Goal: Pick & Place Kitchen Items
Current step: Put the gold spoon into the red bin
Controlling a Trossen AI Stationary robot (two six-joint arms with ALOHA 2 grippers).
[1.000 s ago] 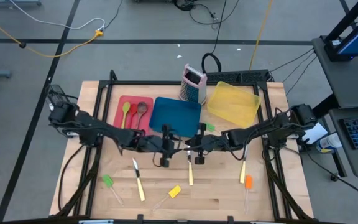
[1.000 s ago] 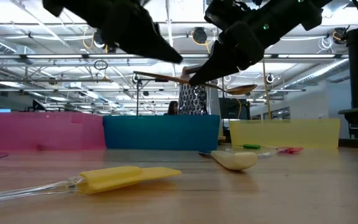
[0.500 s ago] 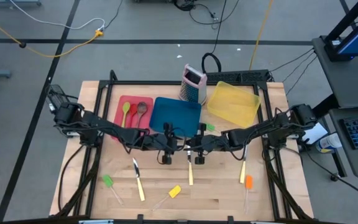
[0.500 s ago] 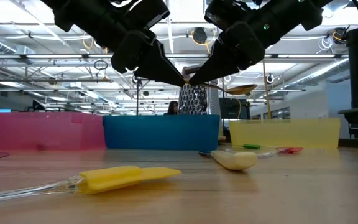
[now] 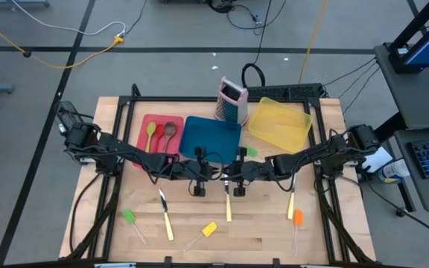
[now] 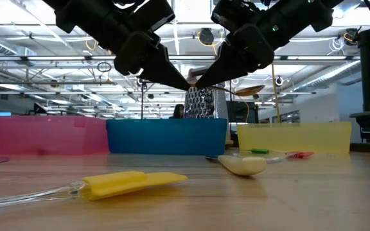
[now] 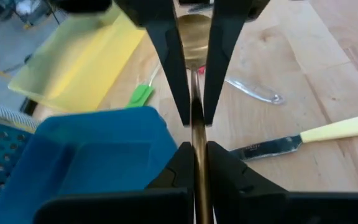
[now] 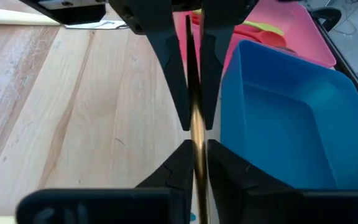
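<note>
Low view shows left gripper [image 6: 186, 82] and right gripper [image 6: 198, 81] tip to tip above the table, both clenched on one wooden spoon [image 7: 197, 127] between them. No writing is readable.

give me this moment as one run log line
phase: mid-air handover | item: slim wooden spoon | left claw: shut on handle | right claw: gripping same handle | place: above blue tray front edge

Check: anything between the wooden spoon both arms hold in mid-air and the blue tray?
Nothing visible. The wooden spoon hangs between the left gripper and right gripper, above the table, right beside the blue tray, whose inside looks bare.
</note>
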